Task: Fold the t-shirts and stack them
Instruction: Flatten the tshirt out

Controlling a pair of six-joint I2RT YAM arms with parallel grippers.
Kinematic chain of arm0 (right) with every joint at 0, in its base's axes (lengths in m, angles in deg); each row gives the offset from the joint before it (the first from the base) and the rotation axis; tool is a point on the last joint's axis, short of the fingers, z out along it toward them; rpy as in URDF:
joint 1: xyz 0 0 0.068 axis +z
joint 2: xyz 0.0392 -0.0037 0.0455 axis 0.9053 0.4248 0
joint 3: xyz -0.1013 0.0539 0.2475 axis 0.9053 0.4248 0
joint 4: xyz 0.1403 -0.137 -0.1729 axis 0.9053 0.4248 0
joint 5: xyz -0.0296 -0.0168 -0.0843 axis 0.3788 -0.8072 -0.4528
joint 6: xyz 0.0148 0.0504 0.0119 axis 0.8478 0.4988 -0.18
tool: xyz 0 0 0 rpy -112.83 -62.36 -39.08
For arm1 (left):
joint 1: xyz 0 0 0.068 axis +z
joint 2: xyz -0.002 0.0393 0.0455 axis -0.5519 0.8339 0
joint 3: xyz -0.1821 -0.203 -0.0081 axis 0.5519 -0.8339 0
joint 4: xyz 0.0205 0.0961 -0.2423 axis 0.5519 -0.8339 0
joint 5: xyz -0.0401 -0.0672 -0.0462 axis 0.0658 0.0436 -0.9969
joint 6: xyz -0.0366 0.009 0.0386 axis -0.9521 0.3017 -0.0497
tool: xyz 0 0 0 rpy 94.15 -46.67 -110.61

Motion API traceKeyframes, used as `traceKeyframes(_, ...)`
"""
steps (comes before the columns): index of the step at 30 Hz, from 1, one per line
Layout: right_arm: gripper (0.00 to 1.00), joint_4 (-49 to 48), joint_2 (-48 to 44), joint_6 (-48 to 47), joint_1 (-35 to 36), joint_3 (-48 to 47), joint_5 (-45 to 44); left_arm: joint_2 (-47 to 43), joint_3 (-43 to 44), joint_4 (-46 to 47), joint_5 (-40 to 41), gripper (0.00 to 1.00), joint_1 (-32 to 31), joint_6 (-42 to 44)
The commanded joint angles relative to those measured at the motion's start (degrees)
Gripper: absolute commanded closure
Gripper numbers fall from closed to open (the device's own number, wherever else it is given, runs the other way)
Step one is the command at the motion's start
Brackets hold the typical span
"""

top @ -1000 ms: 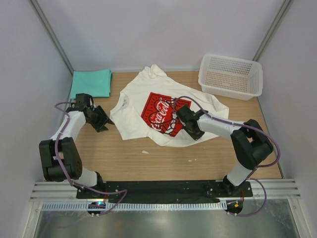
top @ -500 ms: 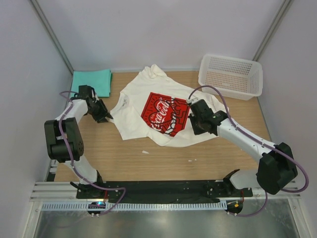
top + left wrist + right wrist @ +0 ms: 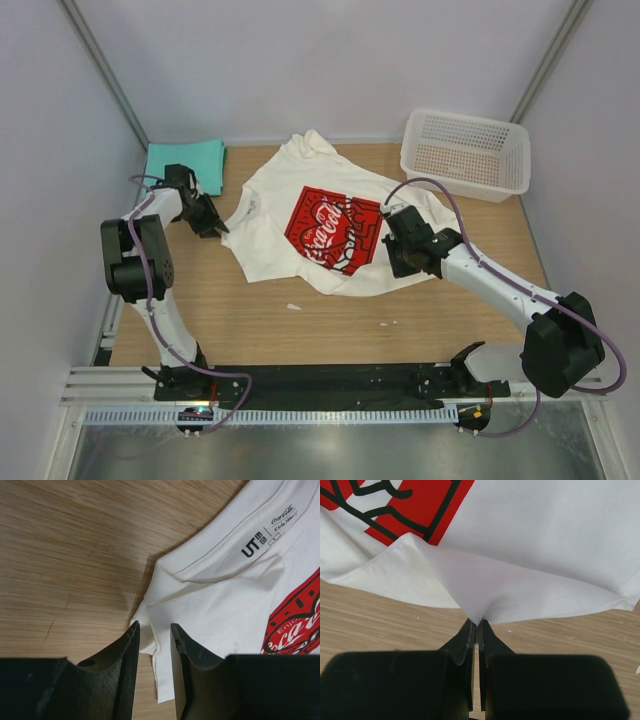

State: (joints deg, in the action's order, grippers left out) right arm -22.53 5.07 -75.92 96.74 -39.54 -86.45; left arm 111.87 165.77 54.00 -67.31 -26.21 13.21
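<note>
The white t-shirt with its red print lies spread and rumpled on the wooden table. A folded teal t-shirt rests at the back left corner. My left gripper is at the white shirt's shoulder, by the collar. In the left wrist view its jaws stand narrowly apart, astride the white shoulder edge, with a gap still showing. My right gripper is at the shirt's lower right. It is shut on a pinched fold of the white shirt, which lifts into a small tent.
A white plastic mesh basket stands at the back right corner. Small white crumbs lie on the bare wood in front of the shirt. Grey walls close in on both sides.
My left gripper has moved back and in to the shirt's shoulder, by the collar, its jaws narrowing. My right arm has swung out to the right, lifting the pinched cloth.
</note>
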Motion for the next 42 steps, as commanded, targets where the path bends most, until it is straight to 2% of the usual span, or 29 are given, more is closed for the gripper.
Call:
traceKeyframes(1, 0.99, -1.0, -1.8, 0.8, -0.2, -0.2, 0.3, 1.2, 2.1, 1.3, -1.6, 0.69, 0.4, -0.4)
traceKeyframes(13, 0.98, -1.8, -0.8, 0.6, -0.4, -0.2, 1.1, 2.7, 0.1, 4.6, -4.8, 0.71, 0.4, -2.7)
traceKeyframes(18, 0.99, -1.7, -1.2, 0.4, -0.7, 0.5, 1.2, 3.1, 0.7, 2.3, -3.1, 0.71, 0.4, -3.6)
traceKeyframes(28, 0.98, -2.1, -1.1, 0.3, -0.9, 0.2, 1.9, 2.1, 0.4, 0.8, -0.8, 0.64, 0.4, -7.0)
traceKeyframes(35, 0.98, -2.2, -1.3, 0.1, -0.9, 0.6, 2.0, 2.7, 0.4, 0.4, -0.8, 0.63, 0.4, -8.6)
traceKeyframes(40, 0.98, -2.2, -1.2, -0.1, -0.9, 0.4, 2.1, 4.2, 0.9, 2.3, -2.7, 0.67, 0.4, -9.2)
traceKeyframes(42, 0.98, -2.2, -1.2, -0.1, -1.0, 0.3, 2.1, 4.0, 1.3, 3.1, -2.6, 0.75, 0.4, -9.1)
